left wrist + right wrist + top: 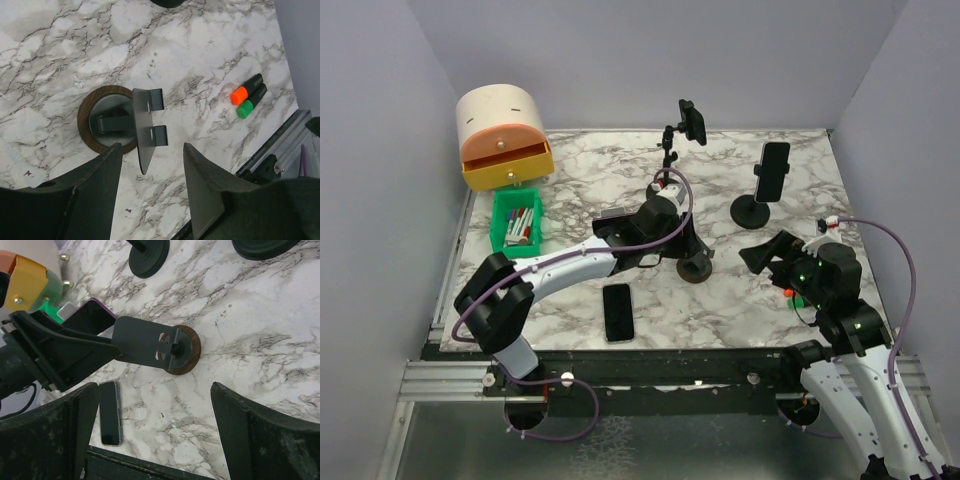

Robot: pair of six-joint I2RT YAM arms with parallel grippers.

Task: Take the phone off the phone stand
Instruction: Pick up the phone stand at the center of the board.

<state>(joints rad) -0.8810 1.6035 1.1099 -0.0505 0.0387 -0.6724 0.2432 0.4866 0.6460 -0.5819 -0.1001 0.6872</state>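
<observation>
A black phone (618,312) lies flat on the marble table near the front edge; it also shows in the right wrist view (110,412). The dark phone stand (696,266) with a round wooden base stands empty at the table's middle. In the left wrist view its plate (144,127) with two hooks holds nothing. My left gripper (691,248) is open and empty just above the stand (151,150). My right gripper (770,255) is open and empty to the right of the stand (154,387).
A second phone (775,168) sits upright on a black stand (753,211) at the back right. A gooseneck holder (692,122) stands at the back. Orange and green markers (248,95) lie by the right arm. A green bin (517,222) and a drawer box (503,140) stand at the left.
</observation>
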